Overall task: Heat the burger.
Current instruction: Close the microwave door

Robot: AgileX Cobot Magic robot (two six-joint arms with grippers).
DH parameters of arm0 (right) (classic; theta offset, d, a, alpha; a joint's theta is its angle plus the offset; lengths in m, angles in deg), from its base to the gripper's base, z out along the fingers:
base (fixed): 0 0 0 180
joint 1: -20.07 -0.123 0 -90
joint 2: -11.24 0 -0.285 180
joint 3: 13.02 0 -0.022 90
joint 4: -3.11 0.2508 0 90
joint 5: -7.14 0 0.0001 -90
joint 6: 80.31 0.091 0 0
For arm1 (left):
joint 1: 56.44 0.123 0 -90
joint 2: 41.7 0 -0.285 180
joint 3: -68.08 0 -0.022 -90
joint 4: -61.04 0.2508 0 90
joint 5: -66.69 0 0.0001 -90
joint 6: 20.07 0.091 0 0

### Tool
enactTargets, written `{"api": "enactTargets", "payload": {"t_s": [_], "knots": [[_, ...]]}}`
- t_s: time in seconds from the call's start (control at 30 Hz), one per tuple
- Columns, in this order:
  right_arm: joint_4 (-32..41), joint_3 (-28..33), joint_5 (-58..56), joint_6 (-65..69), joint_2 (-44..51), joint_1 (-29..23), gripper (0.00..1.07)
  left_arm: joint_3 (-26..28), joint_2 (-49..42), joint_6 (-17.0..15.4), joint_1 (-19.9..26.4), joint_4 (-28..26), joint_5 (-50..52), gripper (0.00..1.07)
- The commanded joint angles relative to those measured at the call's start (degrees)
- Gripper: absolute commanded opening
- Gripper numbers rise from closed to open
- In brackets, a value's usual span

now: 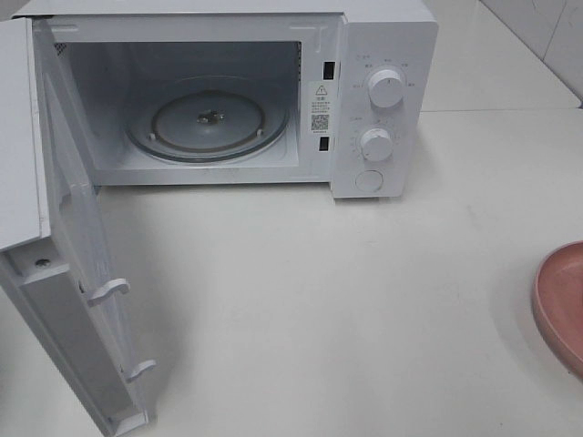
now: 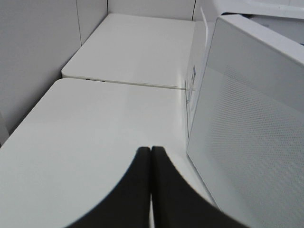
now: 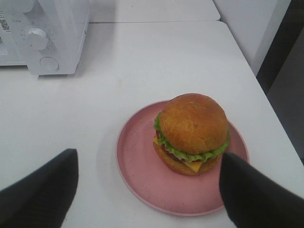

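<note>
I see the burger (image 3: 192, 133) on its pink plate (image 3: 142, 175) apparently at the tabletop's right edge, right gripper (image 3: 147, 190) spread wide above, left gripper (image 2: 151, 185) pressed together, empty.

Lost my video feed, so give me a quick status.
Left gripper shut, empty, beside the open microwave door. Right gripper open above the burger on its pink plate. Nothing in the way.

Open white microwave (image 1: 383, 109) on white table (image 1: 319, 319), pink plate (image 1: 560, 305) nearby
</note>
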Motion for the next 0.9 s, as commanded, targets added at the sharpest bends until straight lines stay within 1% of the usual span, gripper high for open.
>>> {"api": "enactTargets", "payload": {"t_s": [0.03, 0.07, 0.1, 0.13, 0.17, 0.2, 0.23, 0.27, 0.3, 0.33, 0.37, 0.4, 0.43, 0.47, 0.5, 0.53, 0.57, 0.6, 0.63, 0.67, 0.7, 0.73, 0.77, 0.87, 0.9], "knots": [[0.3, 0.3, 0.7, -0.5, 1.4, 0.2, 0.76, -0.6, 2.6, -0.1, -1.5, 2.5, 6.0, 0.00], [0.3, 0.3, 0.7, -0.5, 1.4, 0.2, 0.76, -1.0, 3.9, -0.3, -2.1, 3.8, 8.3, 0.00], [0.3, 0.3, 0.7, -0.5, 1.4, 0.2, 0.76, -1.0, 3.9, -0.3, -2.1, 3.8, 8.3, 0.00], [0.3, 0.3, 0.7, -0.5, 1.4, 0.2, 0.76, -2.0, 6.2, -0.7, -3.0, 6.2, 11.5, 0.00], [0.3, 0.3, 0.7, -0.5, 1.4, 0.2, 0.76, -2.8, 8.5, -3.0, -3.2, 7.6, 14.2, 0.00], [0.3, 0.3, 0.7, -0.5, 1.4, 0.2, 0.76, -2.8, 8.5, -3.0, -3.2, 7.6, 14.2, 0.00], [0.3, 0.3, 0.7, -0.5, 1.4, 0.2, 0.76, -3.0, 11.0, -5.9, -3.2, 9.3, 15.7, 0.00], [0.3, 0.3, 0.7, -0.5, 1.4, 0.2, 0.76, -3.0, 11.0, -5.9, -3.2, 9.3, 15.7, 0.00], [0.3, 0.3, 0.7, -0.5, 1.4, 0.2, 0.76, -3.0, 12.0, -7.4, -3.2, 10.9, 16.7, 0.00], [0.3, 0.3, 0.7, -0.5, 1.4, 0.2, 0.76, -3.0, 12.0, -7.4, -3.2, 10.9, 16.7, 0.00], [0.3, 0.3, 0.7, -0.5, 1.4, 0.2, 0.76, -3.0, 14.4, -11.0, -3.2, 14.9, 19.3, 0.00], [0.3, 0.3, 0.7, -0.5, 1.4, 0.2, 0.76, -3.0, 17.2, -15.5, -3.2, 20.3, 22.7, 0.00], [0.3, 0.3, 0.7, -0.5, 1.4, 0.2, 0.76, -3.0, 17.2, -15.5, -3.2, 20.3, 22.7, 0.00], [0.3, 0.3, 0.7, -0.5, 1.4, 0.2, 0.76, -3.0, 18.7, -17.4, -3.2, 22.9, 24.7, 0.00], [0.3, 0.3, 0.7, -0.5, 1.4, 0.2, 0.76, -3.0, 21.2, -20.6, -3.2, 27.6, 28.0, 0.00], [0.3, 0.3, 0.7, -0.5, 1.4, 0.2, 0.76, -3.0, 21.2, -20.6, -3.2, 27.6, 28.0, 0.00], [0.3, 0.3, 0.7, -0.5, 1.4, 0.2, 0.76, -3.0, 22.5, -21.8, -3.2, 29.9, 29.6, 0.00], [0.3, 0.3, 0.7, -0.5, 1.4, 0.2, 0.76, -3.0, 24.6, -24.1, -3.2, 33.6, 32.0, 0.00], [0.3, 0.3, 0.7, -0.5, 1.4, 0.2, 0.76, -3.0, 24.6, -24.1, -3.2, 33.6, 32.0, 0.00], [0.3, 0.3, 0.7, -0.5, 1.4, 0.2, 0.76, -3.0, 26.3, -26.4, -3.2, 37.7, 34.5, 0.00], [0.3, 0.3, 0.7, -0.5, 1.4, 0.2, 0.76, -3.0, 26.3, -26.4, -3.2, 37.7, 34.5, 0.00], [0.3, 0.3, 0.7, -0.5, 1.4, 0.2, 0.76, -2.9, 27.2, -27.3, -3.2, 39.6, 36.0, 0.00], [0.3, 0.3, 0.7, -0.5, 1.4, 0.2, 0.76, -2.9, 29.0, -28.4, -3.2, 42.7, 39.2, 0.00], [0.3, 0.3, 0.7, -0.5, 1.4, 0.2, 0.76, -2.9, 30.0, -28.6, -3.2, 43.9, 40.5, 0.00], [0.3, 0.3, 0.7, -0.5, 1.4, 0.2, 0.76, -2.9, 31.6, -28.7, -3.2, 45.5, 42.1, 0.00]]}}
